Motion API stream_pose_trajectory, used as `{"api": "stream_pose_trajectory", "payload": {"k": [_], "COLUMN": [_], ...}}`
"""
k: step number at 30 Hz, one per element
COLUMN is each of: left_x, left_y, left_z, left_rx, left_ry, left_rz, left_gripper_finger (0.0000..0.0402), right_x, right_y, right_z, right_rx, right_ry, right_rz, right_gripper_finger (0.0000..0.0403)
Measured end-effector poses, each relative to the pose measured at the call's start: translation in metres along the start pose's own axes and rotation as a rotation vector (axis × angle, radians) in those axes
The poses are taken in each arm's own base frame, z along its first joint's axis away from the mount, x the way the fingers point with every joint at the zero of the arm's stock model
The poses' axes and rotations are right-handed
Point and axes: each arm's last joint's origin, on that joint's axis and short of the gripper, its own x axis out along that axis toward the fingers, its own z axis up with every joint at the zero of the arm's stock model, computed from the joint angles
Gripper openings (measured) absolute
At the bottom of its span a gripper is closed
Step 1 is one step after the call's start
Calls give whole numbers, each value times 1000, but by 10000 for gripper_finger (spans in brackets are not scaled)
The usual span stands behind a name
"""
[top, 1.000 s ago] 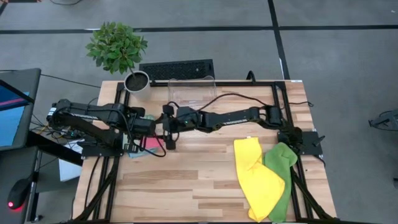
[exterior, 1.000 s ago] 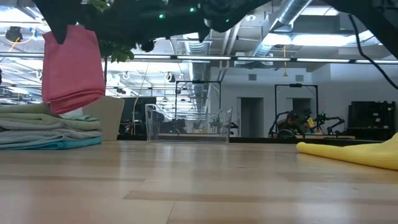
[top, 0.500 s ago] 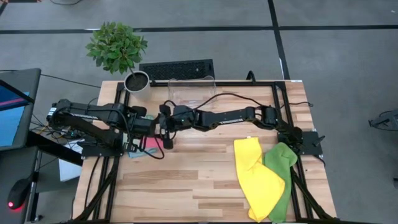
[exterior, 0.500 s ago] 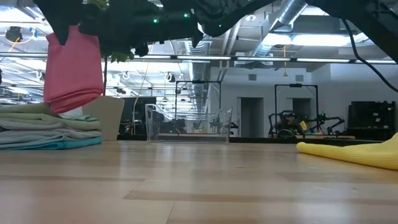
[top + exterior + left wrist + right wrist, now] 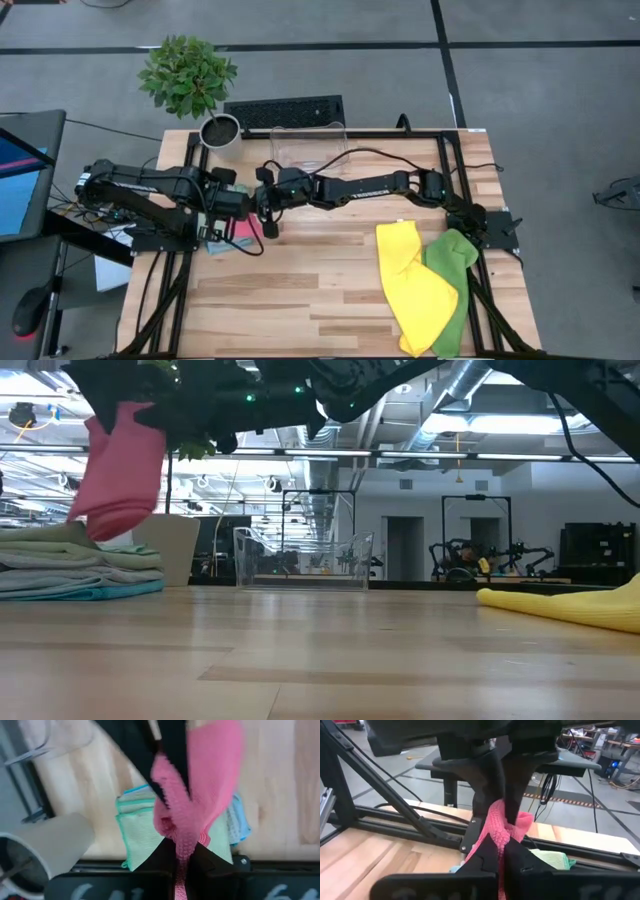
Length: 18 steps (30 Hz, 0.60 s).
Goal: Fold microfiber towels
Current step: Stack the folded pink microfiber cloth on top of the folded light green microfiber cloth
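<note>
Wooden table (image 5: 300, 290): towel stack (image 5: 70, 568), yellow towel (image 5: 415, 285), green towel (image 5: 455, 270), clear bin (image 5: 308, 147).

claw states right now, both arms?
Left claw: shut on the pink towel.
Right claw: shut on the pink towel too, above the folded stack.

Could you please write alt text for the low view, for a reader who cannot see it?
A folded pink towel hangs from dark arms above a stack of folded towels at the table's left. A clear plastic bin stands behind, and a yellow towel lies at right.

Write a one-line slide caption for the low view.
Both grippers hold a folded pink towel above a stack of folded towels; a yellow towel lies across the table.
</note>
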Motion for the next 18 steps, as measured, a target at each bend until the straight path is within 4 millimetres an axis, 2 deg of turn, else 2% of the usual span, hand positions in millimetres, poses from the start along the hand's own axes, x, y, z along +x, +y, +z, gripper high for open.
{"api": "stream_pose_trajectory", "payload": {"k": [4,8,11,15,18], "left_x": [0,-10,-18,-31,-38], "left_y": [1,0,1,0,-1], "left_z": [0,-1,-1,-3,-9], "left_rx": [-86,-137,-209,-308,-386], "left_ry": [-1,-39,-67,-98,-107], "left_rz": [35,-85,-137,-268,-367], "left_gripper_finger": [0,0,0,0,1], "right_x": [0,0,2,5,11], "right_y": [-2,0,8,22,30], "right_z": [4,8,13,28,25], "right_rx": [40,57,51,43,35], "right_ry": [-28,-67,-91,-135,-183], "right_rz": [-10,-4,7,29,21], "right_gripper_finger": [19,19,19,19,19]}}
